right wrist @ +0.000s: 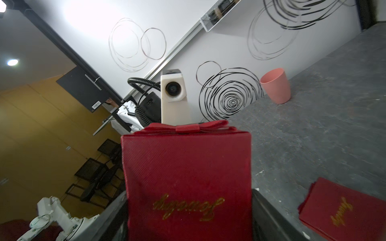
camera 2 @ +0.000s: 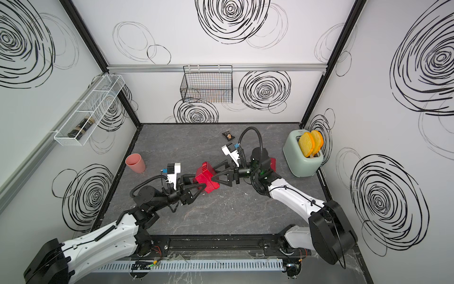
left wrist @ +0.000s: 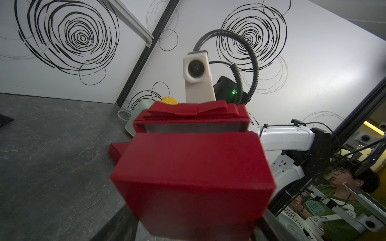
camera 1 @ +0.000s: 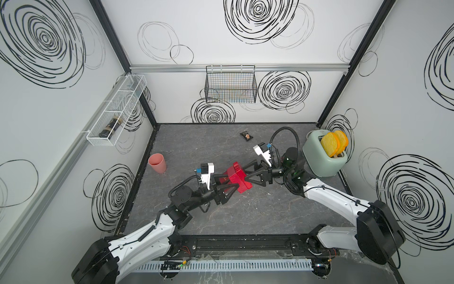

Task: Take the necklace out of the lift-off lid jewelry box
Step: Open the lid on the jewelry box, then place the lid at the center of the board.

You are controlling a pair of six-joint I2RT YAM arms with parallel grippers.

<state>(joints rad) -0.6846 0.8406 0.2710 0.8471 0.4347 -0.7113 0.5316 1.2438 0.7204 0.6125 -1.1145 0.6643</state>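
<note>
GRIP: right gripper [camera 1: 245,175] jaws clamp the lid [right wrist: 188,167] of the jewelry box [camera 1: 235,175], held above the tabletop [camera 1: 245,216] | left gripper [camera 1: 229,182] jaws straddle the base [left wrist: 194,173], contact unclear | NECKLACE: unseen, presumably inside | RISK: lid parting before base is gripped drops base, spilling the necklace.
</note>
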